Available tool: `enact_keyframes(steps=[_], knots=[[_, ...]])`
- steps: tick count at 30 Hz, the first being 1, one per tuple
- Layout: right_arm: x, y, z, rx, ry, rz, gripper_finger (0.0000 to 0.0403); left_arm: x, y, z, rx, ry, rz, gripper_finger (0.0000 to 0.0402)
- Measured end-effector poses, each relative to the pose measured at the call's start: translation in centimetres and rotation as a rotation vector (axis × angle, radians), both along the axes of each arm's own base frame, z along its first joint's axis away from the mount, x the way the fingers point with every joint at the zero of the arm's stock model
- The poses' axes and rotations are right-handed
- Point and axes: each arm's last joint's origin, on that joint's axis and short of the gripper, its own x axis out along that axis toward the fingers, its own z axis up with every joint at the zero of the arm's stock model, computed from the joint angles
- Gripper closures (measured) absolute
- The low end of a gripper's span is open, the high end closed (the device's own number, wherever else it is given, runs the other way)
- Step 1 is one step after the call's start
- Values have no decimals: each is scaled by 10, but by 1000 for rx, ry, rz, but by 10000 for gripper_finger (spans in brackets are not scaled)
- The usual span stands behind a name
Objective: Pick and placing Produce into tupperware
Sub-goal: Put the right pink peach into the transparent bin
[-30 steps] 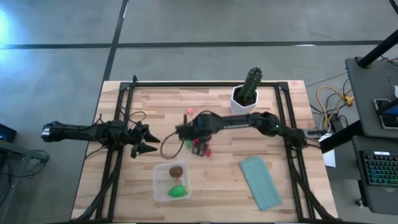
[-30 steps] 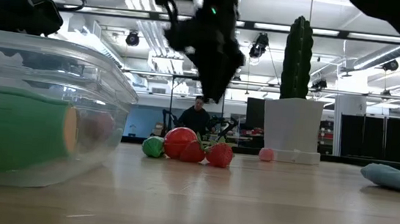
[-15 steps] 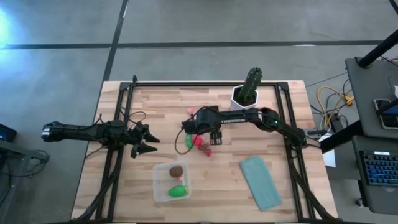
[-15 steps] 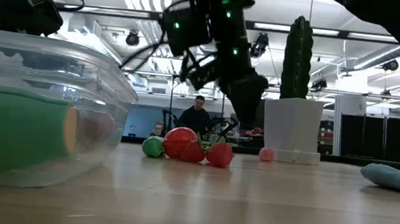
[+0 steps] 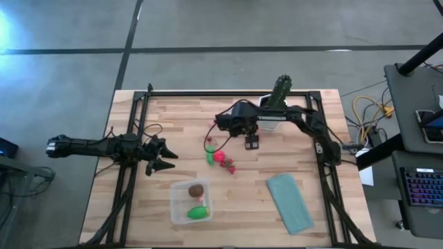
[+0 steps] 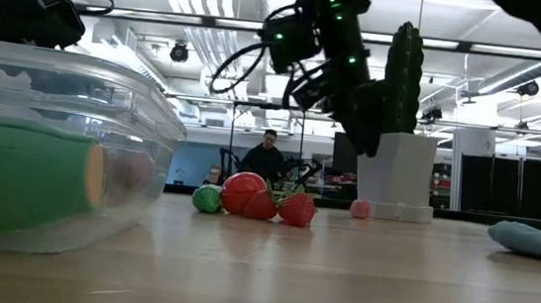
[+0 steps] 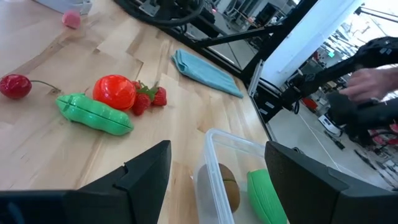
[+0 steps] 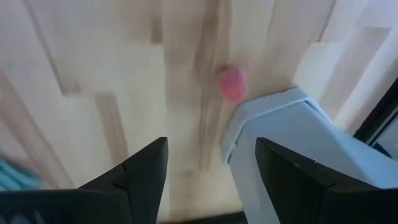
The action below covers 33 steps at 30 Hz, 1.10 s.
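Observation:
The produce lies in a cluster mid-table: a green pod (image 5: 210, 155), a red tomato (image 7: 114, 91), small strawberries (image 7: 149, 99) and a cherry (image 7: 13, 86). A pink bit (image 8: 231, 83) rests on the wood beside the cactus's white pot (image 8: 280, 143). The clear tupperware (image 5: 192, 202) stands near the table's near edge, with a brown round piece (image 5: 196, 189) and a green piece (image 5: 199, 212) inside. My right gripper (image 5: 251, 142) hangs open above the table, between the cluster and the pot. My left gripper (image 5: 163, 158) waits open at the table's left.
A tall green cactus (image 5: 279, 93) in its white pot stands at the far edge, close to my right gripper. A flat teal cloth (image 5: 289, 202) lies on the table's right near part. A black frame (image 5: 228, 94) edges the table. A person shows far behind in the low view.
My right gripper has swung from above the produce cluster toward the table's right and far edge, ending close to the cactus pot. It carries nothing. The produce and the tupperware have stayed where they were.

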Motion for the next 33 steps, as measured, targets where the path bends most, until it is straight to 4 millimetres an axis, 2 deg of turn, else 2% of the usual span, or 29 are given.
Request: enact_keyframes(steps=[4, 10, 21, 33], knots=[[-13, 2, -8, 27, 78, 61, 167, 0, 0, 0, 0, 0, 0, 155], [-14, 14, -27, 38, 120, 179, 167, 0, 0, 0, 0, 0, 0, 155], [-2, -9, -22, 8, -27, 200, 167, 0, 0, 0, 0, 1, 0, 155], [-10, -16, -52, 18, -13, 187, 168, 0, 0, 0, 0, 1, 0, 155]])
